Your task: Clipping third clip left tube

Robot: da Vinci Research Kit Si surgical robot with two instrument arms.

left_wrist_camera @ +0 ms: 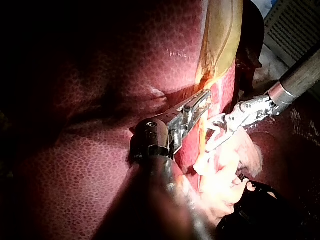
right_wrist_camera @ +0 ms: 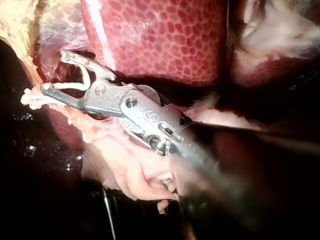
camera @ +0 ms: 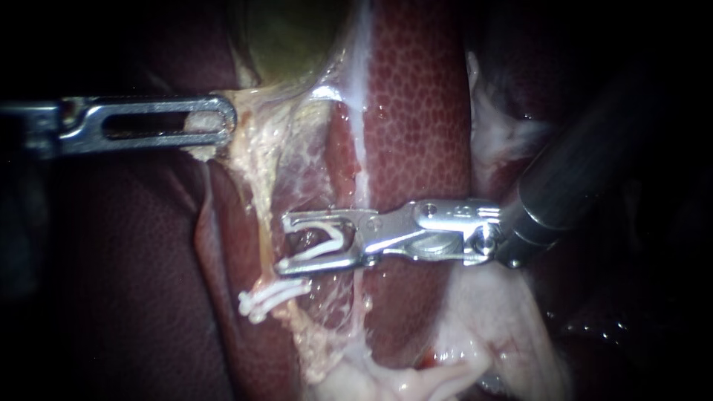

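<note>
1. Liver [camera: 416, 111]: dark red and mottled, fills the endoscope view. A brighter strip runs from 12 to 6 o'clock through the centre.
2. Gallbladder [camera: 286, 37]: greenish, at 12 o'clock, just left of that strip.
3. Right instrument [camera: 286, 243]: shaft enters from 3 o'clock and lies across the bright strip. Its pincer sits at centre, pointing to 9 o'clock. The jaws stand wide apart and carry an open white clip [camera: 327, 241], one arm against each jaw.
4. Left instrument [camera: 223, 122]: enters from 9 o'clock, its slotted pincer at 10 o'clock. The jaws are closed onto pale tissue [camera: 252, 160] under the gallbladder.
5. The pale tissue runs taut from that pincer down toward 6 o'clock.
6. Tube [camera: 308, 239]: yellowish, lying just left of the right pincer's tips, not yet between the arms of the open clip. Cannot tell whether the clip touches it.
7. Two set clips [camera: 271, 297]: white, side by side, closed across the pale strand. They sit at 7 o'clock just beside the right pincer, clear of its lower jaw.
</note>
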